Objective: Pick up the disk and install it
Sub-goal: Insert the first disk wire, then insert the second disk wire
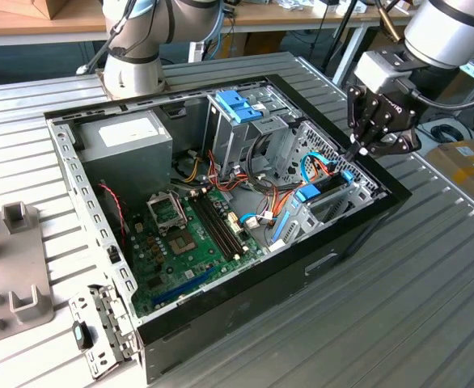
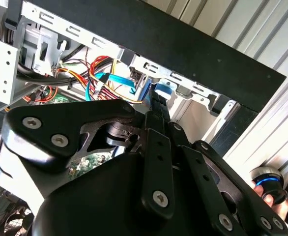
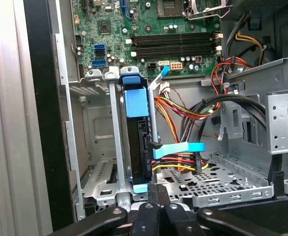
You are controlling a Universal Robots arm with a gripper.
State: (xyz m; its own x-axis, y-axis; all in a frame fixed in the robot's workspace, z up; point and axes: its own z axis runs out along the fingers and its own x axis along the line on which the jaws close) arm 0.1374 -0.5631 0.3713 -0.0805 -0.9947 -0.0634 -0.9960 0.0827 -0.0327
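Note:
The disk stands on edge in the narrow metal bay at the case's right side in the exterior view, its dark side and blue carrier frame showing. In the exterior view the disk lies just under my gripper. My gripper is shut, its fingertips pressed together right at the near blue end of the carrier frame, with nothing between them. In the second wrist view the gripper points down at the same blue part and the bay's metal rail.
The open computer case holds a motherboard, a grey power-supply box, a drive cage with a blue handle and bundles of cables. A second arm's base stands behind. A hand holds a small black-and-blue object.

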